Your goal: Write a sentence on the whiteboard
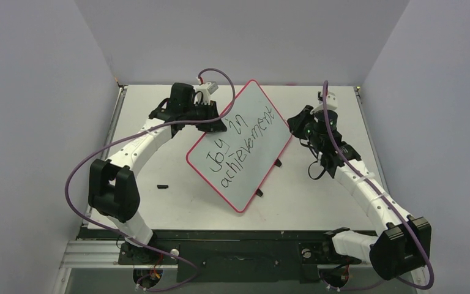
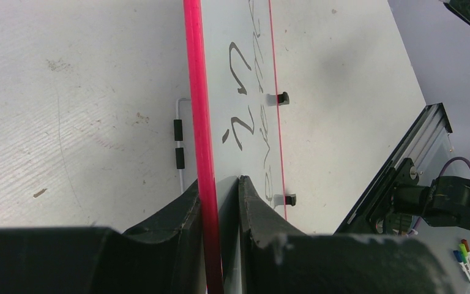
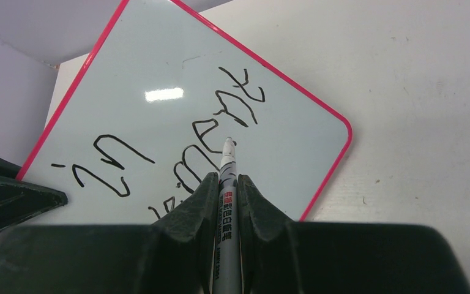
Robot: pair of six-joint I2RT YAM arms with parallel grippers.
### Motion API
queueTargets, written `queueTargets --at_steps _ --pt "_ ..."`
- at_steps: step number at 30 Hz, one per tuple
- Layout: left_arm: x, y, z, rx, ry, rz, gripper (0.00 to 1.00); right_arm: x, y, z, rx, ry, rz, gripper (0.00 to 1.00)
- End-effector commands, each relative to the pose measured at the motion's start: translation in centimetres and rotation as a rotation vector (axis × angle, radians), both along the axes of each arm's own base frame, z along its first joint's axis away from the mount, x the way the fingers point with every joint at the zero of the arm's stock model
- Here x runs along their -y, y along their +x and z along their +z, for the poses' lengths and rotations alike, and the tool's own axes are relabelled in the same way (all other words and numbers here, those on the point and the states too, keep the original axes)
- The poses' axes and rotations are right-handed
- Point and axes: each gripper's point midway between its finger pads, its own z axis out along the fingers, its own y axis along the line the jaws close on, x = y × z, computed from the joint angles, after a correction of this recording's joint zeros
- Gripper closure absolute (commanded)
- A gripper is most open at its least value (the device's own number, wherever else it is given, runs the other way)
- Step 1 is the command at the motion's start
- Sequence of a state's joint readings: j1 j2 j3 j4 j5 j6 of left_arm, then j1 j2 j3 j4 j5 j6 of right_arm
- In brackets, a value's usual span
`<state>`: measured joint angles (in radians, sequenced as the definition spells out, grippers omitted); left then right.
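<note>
The whiteboard (image 1: 245, 141) with its red rim lies tilted across the table's middle. The sentence (image 1: 240, 147) "Joy in achievement" is on it in black. My left gripper (image 1: 215, 120) is shut on the board's upper-left edge; in the left wrist view the red rim (image 2: 203, 122) runs between my fingers (image 2: 254, 208). My right gripper (image 1: 294, 127) is at the board's right edge, shut on a grey marker (image 3: 226, 184). The marker's tip (image 3: 229, 142) points at the end of "achievement" (image 3: 220, 122); I cannot tell whether it touches.
A small black cap-like piece (image 1: 162, 185) lies on the table left of the board. Black clips (image 1: 279, 163) stick out from the board's lower-right edge. Grey walls enclose the table on three sides. Purple cables loop over both arms.
</note>
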<state>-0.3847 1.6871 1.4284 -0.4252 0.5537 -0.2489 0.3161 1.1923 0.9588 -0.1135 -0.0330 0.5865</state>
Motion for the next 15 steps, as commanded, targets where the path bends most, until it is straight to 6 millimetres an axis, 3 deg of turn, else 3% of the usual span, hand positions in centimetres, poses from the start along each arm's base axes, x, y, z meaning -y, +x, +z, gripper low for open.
queueTargets --at_steps 1,4,10,15 --pt "0.5 -3.5 -6.1 -0.086 0.13 -0.11 1.0 0.1 -0.9 1.8 0.066 0.01 0.006 1.0" --pt "0.2 -3.3 -6.6 -0.082 0.143 -0.107 1.0 0.1 -1.3 1.4 0.059 0.009 0.016 1.0" --pt "-0.2 -2.8 -7.1 -0.067 0.161 -0.106 0.87 0.3 -2.0 0.8 0.049 0.001 0.02 1.0" --pt "-0.4 -1.9 -7.4 -0.061 0.175 -0.102 0.82 0.2 -2.1 0.0 0.036 -0.002 0.028 1.0"
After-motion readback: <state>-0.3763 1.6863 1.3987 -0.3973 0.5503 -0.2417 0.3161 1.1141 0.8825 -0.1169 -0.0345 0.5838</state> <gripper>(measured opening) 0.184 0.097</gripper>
